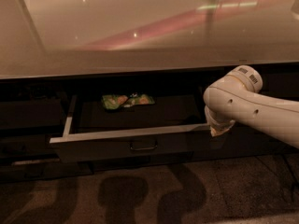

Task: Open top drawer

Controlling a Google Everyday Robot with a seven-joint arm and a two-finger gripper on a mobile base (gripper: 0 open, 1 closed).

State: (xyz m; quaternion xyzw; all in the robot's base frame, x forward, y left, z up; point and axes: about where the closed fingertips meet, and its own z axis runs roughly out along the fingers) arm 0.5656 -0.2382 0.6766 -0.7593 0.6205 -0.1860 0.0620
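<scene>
**Grey drawer stands well out**

Under the pale countertop (140, 31), the top drawer (103, 148) is pulled out, with a green packet (127, 100) inside. The gripper (218, 129) sits at its right front corner; open or closed, I cannot tell. It looks like the last of the pull: next, a straight draw outward.

A pale glossy counter (140, 36) is reflecting light above an open drawer (103, 147). A green packet (127, 100) is lying on the drawer's bottom, near the back. My gripper (218, 130) is resting at the drawer's front right corner.
</scene>
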